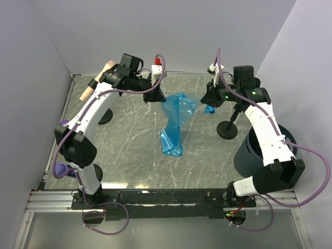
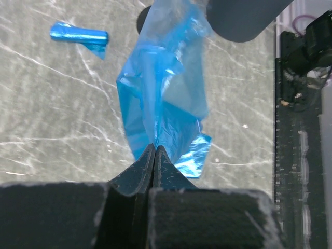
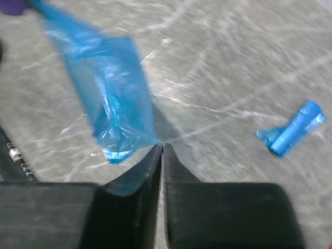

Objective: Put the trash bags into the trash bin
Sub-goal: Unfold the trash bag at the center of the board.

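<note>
The left hand (image 2: 155, 147) pinches shut on the thin, floppy, probably slippery trash bag (image 2: 161, 93). The right hand (image 3: 161, 147) is nearly closed at its corner, grip unclear. Bunched film should hold best.

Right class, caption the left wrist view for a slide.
Left gripper shut on a hanging blue trash bag; small blue roll on the table beyond.

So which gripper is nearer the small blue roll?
Right. The right gripper is well above but nearer the small blue roll; the left gripper, pinching the long blue bag, is farther off, toward the robot's left.
</note>
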You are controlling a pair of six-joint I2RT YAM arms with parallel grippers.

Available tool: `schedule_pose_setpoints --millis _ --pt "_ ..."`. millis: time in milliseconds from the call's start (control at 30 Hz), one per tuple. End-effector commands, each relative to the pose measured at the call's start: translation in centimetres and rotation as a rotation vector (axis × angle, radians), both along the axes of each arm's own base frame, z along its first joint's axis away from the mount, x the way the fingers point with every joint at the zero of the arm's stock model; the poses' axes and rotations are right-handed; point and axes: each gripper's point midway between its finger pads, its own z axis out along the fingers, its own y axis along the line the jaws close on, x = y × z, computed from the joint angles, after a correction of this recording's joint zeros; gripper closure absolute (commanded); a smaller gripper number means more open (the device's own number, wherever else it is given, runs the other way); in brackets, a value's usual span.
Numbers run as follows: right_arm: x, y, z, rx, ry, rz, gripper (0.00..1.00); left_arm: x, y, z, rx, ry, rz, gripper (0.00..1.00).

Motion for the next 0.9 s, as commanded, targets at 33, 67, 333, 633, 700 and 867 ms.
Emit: schedule_pose_setpoints --millis 33,67,333,633,700,867 --pt "-2.6 2.3 5.7 0.128 -0.099 0.156 0.65 -0.9 0.5 2.9 -0.057 -0.191 -0.07 1.0" --pt "-2.7 2.5 6.1 0.144 -0.099 0.167 0.57 -1.0 0.5 3.1 -0.063 -0.212 -0.076 0.99" --pt "-2.3 4.3 7.4 0.27 -0.011 0.167 0.3 -1.1 0.4 3.5 -0.063 -0.234 -0.104 0.99" --pt "-1.3 6.1 10.4 0.452 0.119 0.153 0.24 -0.6 0.7 2.6 0.006 -0.308 -0.059 0.99" --pt "-1.1 5.6 9.4 0.402 0.107 0.13 0.24 -0.3 0.8 2.5 0.021 -0.326 -0.039 0.99" --pt "-0.7 3.1 5.3 0.203 0.037 0.067 0.25 0.4 1.4 1.9 0.057 -0.366 -0.008 0.99"
